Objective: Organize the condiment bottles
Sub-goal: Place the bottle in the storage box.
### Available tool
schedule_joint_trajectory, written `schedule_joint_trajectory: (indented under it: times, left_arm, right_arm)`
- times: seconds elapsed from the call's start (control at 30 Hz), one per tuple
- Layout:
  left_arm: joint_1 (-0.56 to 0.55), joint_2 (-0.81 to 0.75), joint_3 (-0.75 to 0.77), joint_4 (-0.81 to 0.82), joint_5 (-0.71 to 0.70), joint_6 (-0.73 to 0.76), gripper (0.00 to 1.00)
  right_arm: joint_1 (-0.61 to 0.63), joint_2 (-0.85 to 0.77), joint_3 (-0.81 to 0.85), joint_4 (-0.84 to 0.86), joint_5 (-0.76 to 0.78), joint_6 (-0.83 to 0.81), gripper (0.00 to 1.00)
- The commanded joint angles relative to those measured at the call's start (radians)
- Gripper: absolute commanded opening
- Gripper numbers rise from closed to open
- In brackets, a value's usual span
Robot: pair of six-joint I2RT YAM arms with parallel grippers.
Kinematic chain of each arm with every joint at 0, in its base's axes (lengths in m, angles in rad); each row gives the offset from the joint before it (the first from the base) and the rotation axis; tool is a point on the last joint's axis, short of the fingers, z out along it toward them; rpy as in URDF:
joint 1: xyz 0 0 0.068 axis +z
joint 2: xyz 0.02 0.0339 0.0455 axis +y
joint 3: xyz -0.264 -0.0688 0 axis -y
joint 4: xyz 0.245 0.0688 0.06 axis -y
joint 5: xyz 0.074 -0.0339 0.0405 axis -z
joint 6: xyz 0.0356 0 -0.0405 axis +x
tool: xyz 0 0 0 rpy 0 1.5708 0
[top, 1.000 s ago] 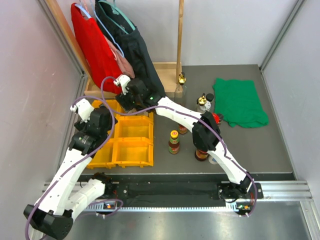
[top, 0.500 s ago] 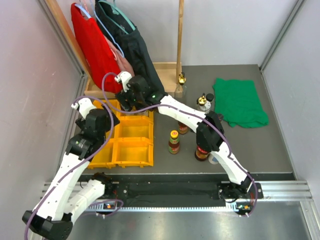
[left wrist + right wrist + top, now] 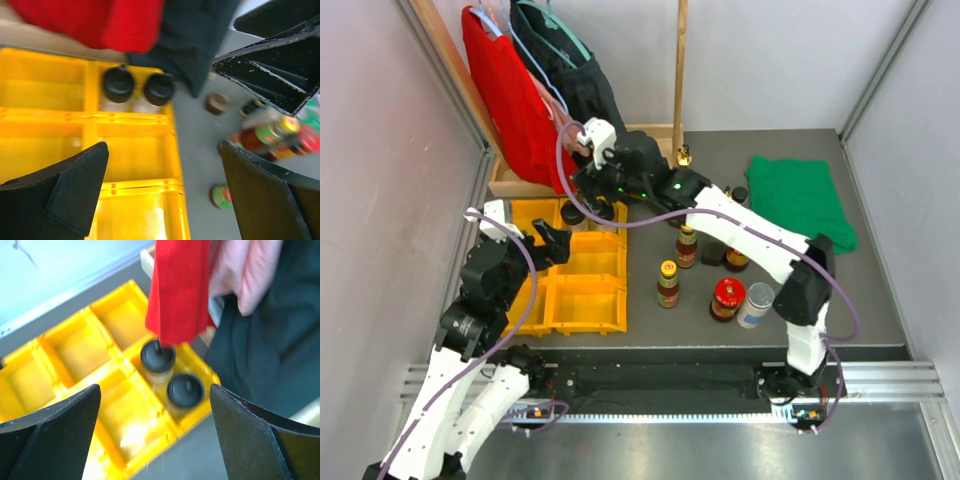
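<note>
Two black-capped jars (image 3: 157,357) stand side by side in the tray's (image 3: 70,352) far right compartment, apparently grouped by kind. The right gripper (image 3: 154,390) hangs just above them, jaws wide and empty. The left gripper (image 3: 165,147) is wide and empty too, over the tray's middle. Yellow-capped bottles (image 3: 667,283), a red-lidded jar (image 3: 726,298) and a canister (image 3: 756,303) wait unsorted mid-counter (image 3: 860,290), right of the tray.

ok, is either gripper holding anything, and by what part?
Nothing is held. Left gripper is open and empty over the tray; right gripper is open above the two black-capped jars, gripping neither.
</note>
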Motion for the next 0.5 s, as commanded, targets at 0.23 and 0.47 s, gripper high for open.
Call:
schedule_joint_trajectory:
  times: [0.23, 0.47]
  left_arm:
    - [0.001, 0.127, 0.001, 0.244, 0.318, 0.021, 0.99]
    - [-0.031, 0.331, 0.081, 0.415, 0.44, 0.015, 0.99]
  right_arm:
    - [0.012, -0.397, -0.167, -0.17, 0.132, 0.065, 0.9]
    - [0.003, -0.575, -0.256, -0.299, 0.308, 0.164, 0.92]
